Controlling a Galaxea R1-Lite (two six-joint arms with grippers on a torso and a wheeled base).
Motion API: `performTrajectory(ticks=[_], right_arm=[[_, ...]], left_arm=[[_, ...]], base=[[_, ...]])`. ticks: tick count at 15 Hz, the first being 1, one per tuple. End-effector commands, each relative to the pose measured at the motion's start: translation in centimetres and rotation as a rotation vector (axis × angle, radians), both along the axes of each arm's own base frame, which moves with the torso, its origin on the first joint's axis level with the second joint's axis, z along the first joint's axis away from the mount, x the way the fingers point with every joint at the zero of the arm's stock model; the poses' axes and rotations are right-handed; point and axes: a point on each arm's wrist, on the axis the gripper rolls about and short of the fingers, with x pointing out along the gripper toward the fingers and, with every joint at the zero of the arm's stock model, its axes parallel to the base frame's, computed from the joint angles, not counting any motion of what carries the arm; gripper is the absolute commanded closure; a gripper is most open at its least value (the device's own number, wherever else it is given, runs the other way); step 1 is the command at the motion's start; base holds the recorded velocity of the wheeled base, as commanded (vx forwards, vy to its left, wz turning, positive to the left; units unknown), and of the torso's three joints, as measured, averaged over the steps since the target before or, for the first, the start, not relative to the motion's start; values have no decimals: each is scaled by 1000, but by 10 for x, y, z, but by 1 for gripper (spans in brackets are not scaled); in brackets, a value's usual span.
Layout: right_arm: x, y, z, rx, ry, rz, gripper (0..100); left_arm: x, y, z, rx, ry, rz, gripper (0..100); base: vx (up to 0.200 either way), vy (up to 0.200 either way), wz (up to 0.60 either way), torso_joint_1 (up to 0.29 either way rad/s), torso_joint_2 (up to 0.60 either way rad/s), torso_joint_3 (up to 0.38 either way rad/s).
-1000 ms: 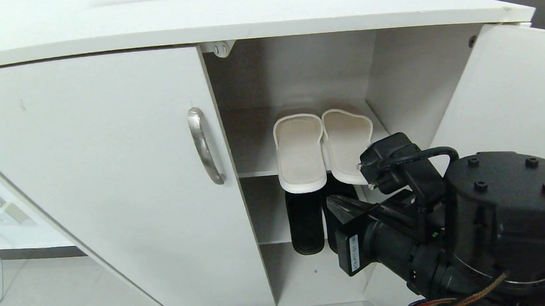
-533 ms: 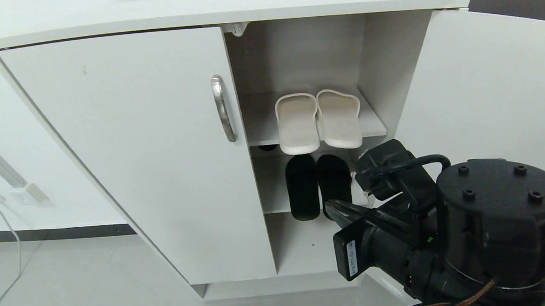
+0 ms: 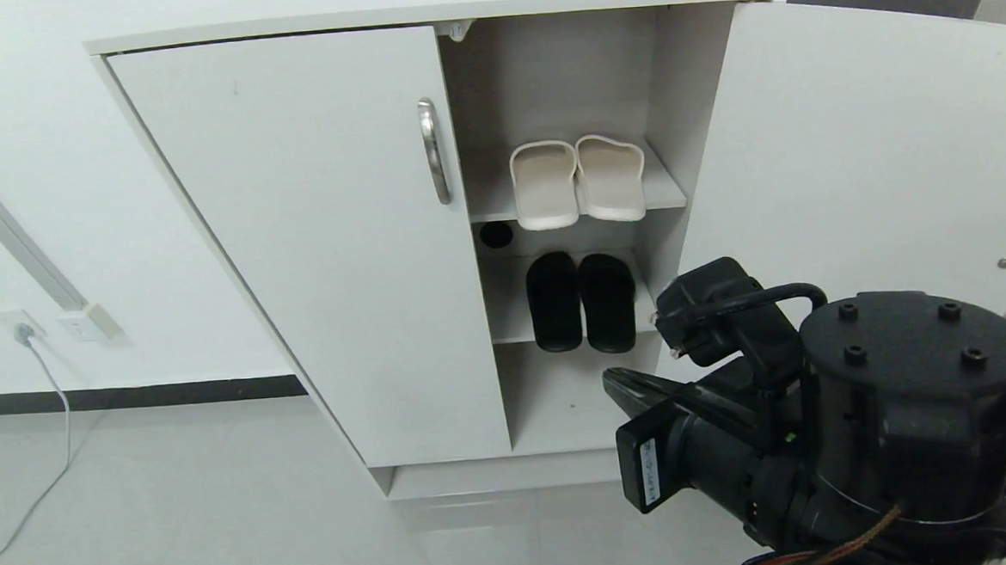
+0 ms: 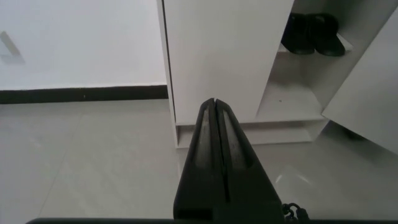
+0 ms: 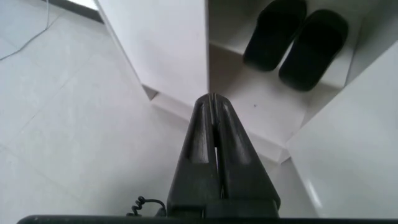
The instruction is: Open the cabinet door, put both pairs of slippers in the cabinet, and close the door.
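- the cabinet (image 3: 420, 9) is the biggest thing we see: white, standing on the floor against the wall, its right half open and its left half shut.
- the floor (image 3: 179, 515), pale tile, runs up to the cabinet's base.
- the right door (image 3: 849, 152) is swung wide, out from the cabinet's right edge.
- the left door (image 3: 311, 241) lies flush against the cabinet front.
- the right gripper (image 5: 213, 99) hangs in front of the cabinet's open half, apart from it, pointing at the lowest compartment. its fingers are pressed together with nothing between them.
- the left gripper (image 4: 214, 104) hangs low in front of the cabinet, facing the base under the left door. its fingers are pressed together too and carry nothing.
- the white slippers (image 3: 577, 181) sit side by side, touching, on the cabinet's upper shelf, their near ends at the shelf's front edge.
- the black slippers (image 3: 581, 300) sit side by side on the cabinet's next shelf down, right beneath the white pair.
- the metal handle (image 3: 434, 151) stands upright on the left door, just beside the cabinet's opening.
- the wall socket (image 3: 19, 329), with a grey cable hanging from it, is on the wall well to the left of the cabinet.
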Motion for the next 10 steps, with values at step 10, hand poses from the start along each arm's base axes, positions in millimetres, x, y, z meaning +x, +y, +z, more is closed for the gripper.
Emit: performTrajectory(ticks=[10], right_arm=[[18,0,-18,-29,14,-24,100]], left_arm=[[0,0,0,0,0,0,100]], base=[[-20,0,0,0,0,0]])
